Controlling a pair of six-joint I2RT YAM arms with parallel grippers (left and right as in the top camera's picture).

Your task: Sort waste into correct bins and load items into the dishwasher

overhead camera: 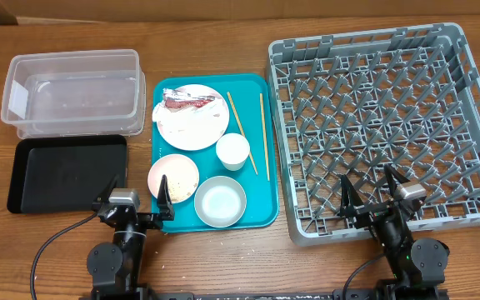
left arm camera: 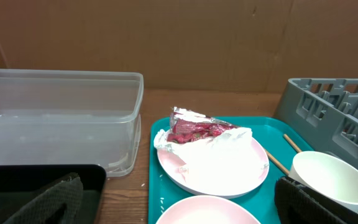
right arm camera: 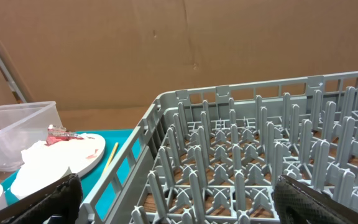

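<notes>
Closest to me, both sets of jaws stand spread wide, gripping nothing. The left jaws hang between the black tray and the teal tray. The right jaws hang over the pegs in the near part of the dish rack.

On the teal tray, nearest first, I count two bowls: one grey-green bowl and one pink bowl. Behind them stand one white cup and one pale plate. The plate carries one red-and-silver wrapper and crumpled white napkin; how many napkins, I cannot tell. Two chopsticks lie right of the plate, apart from each other.

Farthest on my left, one clear tub sits just behind the black tray. All of it rests on the desk.
</notes>
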